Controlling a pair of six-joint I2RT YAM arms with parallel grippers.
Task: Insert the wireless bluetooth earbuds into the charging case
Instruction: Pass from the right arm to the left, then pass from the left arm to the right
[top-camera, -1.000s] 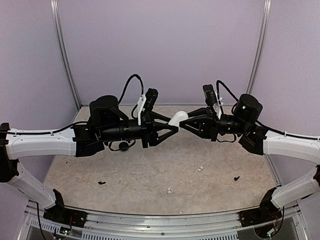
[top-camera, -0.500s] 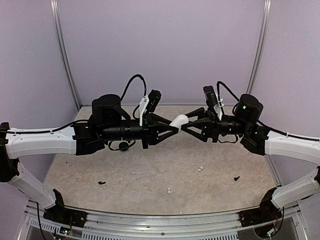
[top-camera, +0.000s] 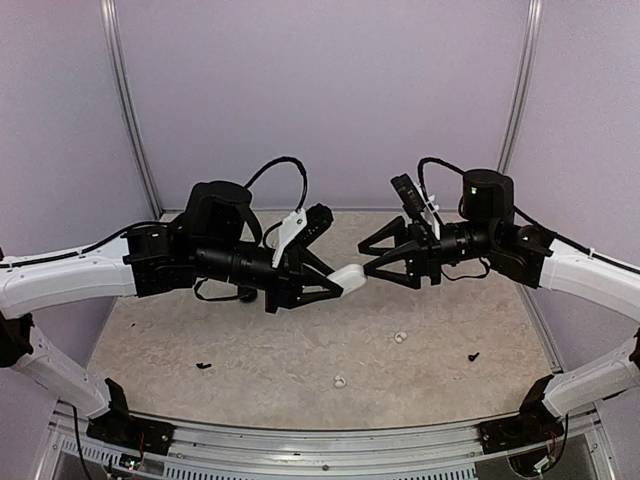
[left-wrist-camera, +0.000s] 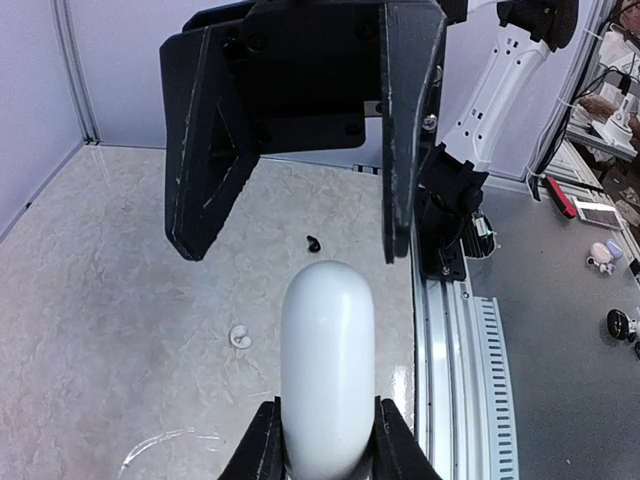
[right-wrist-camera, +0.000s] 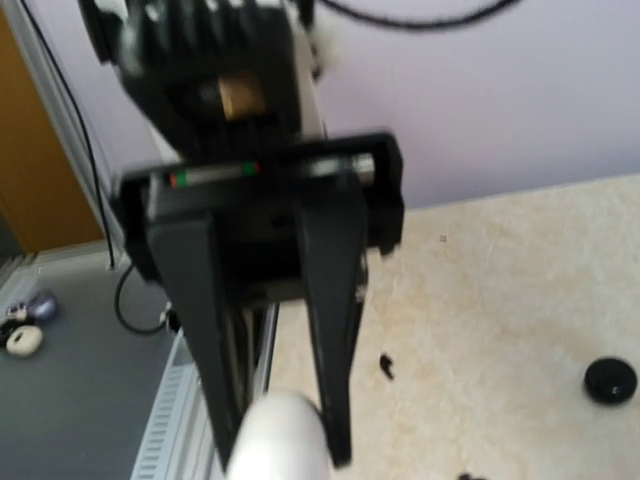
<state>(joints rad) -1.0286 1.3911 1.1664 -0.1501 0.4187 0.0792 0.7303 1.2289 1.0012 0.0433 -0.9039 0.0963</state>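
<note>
- The charging case (top-camera: 349, 276) is now gripped by the left claw (top-camera: 338, 281) alone. A second ago it was pinched between both claws, higher up and at the middle.
- The left claw is clenched on one end of the case, and the other end is left jutting toward the right arm.
- The right claw (top-camera: 363, 256) has been released; its jaws stand spread and just clear of the case.
- The case is carried in the air, above the surface (top-camera: 270, 350), and its lid appears shut.
- The earbuds (top-camera: 400, 338) are seen lying on the surface, well apart from the case.
- The handover is judged incomplete, so the right claw is closing again to take the case.
</note>
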